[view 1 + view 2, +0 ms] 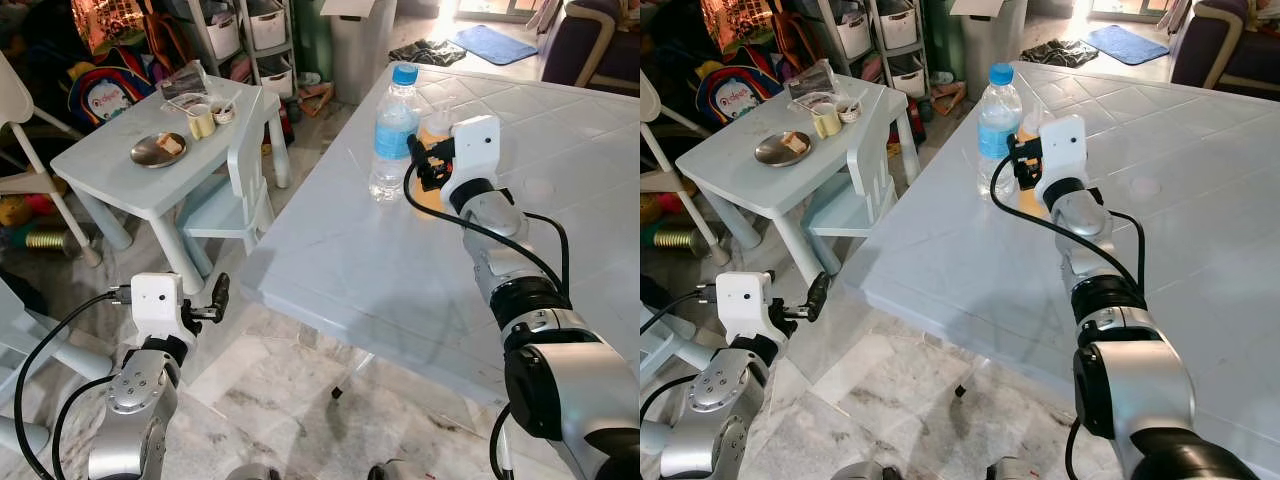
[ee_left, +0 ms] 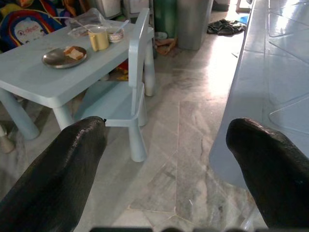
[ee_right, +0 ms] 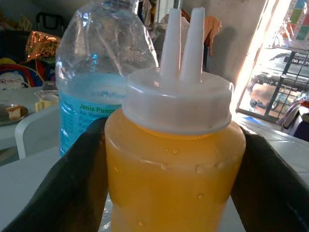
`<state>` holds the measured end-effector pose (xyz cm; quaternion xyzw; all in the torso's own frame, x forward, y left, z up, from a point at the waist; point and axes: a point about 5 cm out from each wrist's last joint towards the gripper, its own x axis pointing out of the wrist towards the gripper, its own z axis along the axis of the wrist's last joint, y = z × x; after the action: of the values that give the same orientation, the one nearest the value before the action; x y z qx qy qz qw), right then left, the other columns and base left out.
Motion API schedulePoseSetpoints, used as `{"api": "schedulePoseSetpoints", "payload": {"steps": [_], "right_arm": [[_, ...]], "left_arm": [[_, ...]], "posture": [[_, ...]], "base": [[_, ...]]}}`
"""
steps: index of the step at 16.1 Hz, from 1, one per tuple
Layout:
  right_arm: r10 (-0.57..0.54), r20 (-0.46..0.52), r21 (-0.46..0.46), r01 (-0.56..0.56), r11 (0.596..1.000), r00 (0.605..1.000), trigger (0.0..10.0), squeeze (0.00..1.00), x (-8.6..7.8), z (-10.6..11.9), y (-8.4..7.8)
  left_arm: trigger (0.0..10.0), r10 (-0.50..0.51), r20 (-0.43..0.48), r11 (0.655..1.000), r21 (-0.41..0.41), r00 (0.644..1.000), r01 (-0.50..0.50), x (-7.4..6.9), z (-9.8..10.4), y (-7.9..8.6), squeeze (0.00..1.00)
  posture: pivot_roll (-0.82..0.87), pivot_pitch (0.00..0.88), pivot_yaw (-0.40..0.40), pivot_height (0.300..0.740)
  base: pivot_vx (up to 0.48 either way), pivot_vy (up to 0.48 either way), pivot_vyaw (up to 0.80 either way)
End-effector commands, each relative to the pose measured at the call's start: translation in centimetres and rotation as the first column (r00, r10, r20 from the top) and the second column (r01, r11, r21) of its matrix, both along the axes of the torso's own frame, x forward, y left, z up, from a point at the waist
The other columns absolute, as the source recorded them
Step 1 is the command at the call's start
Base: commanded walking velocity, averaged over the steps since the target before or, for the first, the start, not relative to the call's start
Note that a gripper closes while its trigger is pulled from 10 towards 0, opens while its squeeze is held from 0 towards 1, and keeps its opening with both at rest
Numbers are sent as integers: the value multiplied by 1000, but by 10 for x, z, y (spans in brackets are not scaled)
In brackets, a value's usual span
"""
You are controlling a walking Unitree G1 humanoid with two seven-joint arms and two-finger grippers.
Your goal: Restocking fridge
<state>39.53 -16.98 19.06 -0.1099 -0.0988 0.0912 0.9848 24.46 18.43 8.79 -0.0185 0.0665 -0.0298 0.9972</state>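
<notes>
Step in hand: pickup of 1 item for restocking. Landmark: water bottle (image 1: 392,135), upright on the large tabletop (image 1: 360,260) near its edge. The orange sauce bottle (image 3: 174,164), white 2-nozzle cap, stands just beside the water bottle, on the side away from the edge. Right gripper (image 1: 1025,165) is at the sauce bottle; jaws sit on both sides of its body, apparently in contact. Left gripper (image 1: 215,298) hangs idle near tabletop level, jaws wide. Next move, est.: confirm grip, lift straight up w/o tipping the water bottle, carry to fridge.
</notes>
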Motion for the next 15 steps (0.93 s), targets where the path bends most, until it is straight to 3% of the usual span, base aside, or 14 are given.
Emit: {"api": "schedulePoseSetpoints", "payload": {"steps": [1, 5, 6, 7, 11, 12, 15], "right_arm": [[11, 0, -15, -11, 1000, 1000, 0, 0, 0, 0, 3], [12, -9, -20, -12, 1000, 1000, 0, 0, -5, -9, 0], [25, -5, -15, -25, 1000, 1000, 4431, 0, -8, -12, 1], [41, 8, -22, -41, 999, 999, 10000, 0, -11, -13, 3], [92, 67, 73, -97, 993, 993, 10000, 0, -29, -9, 14], [122, 63, 154, -130, 979, 991, 10000, 0, -42, -13, 26], [215, 98, 151, -229, 962, 972, 10000, 0, -68, -13, 54]], "left_arm": [[10000, -4, 9, 1000, 11, 1000, 4, 0, 4, 1, 0], [10000, -3, 5, 1000, 7, 1000, 3, 0, 2, 0, 0], [10000, -3, 2, 1000, -14, 1000, 3, -1, 0, -2, 0], [10000, -5, -4, 999, -32, 1000, 5, -2, -1, -3, 0], [10000, 8, -35, 999, -42, 999, -10, -3, -9, -6, 0], [10000, 11, -34, 999, -43, 999, -12, -1, -9, -6, 0], [10000, 25, -31, 999, -46, 999, -27, 2, -9, -4, 0]], "posture": [[5, 74, 78, 740], [-1, 65, 65, 740], [-4, 60, 61, 740], [-6, 58, 63, 740], [-24, 37, 50, 740], [-21, 29, 42, 740], [-21, 27, 40, 740]], "base": [[0, 0, 0], [0, 0, 0], [0, 0, 0], [0, 0, 0], [0, 0, 0], [0, 0, 0], [0, 0, 204]]}}
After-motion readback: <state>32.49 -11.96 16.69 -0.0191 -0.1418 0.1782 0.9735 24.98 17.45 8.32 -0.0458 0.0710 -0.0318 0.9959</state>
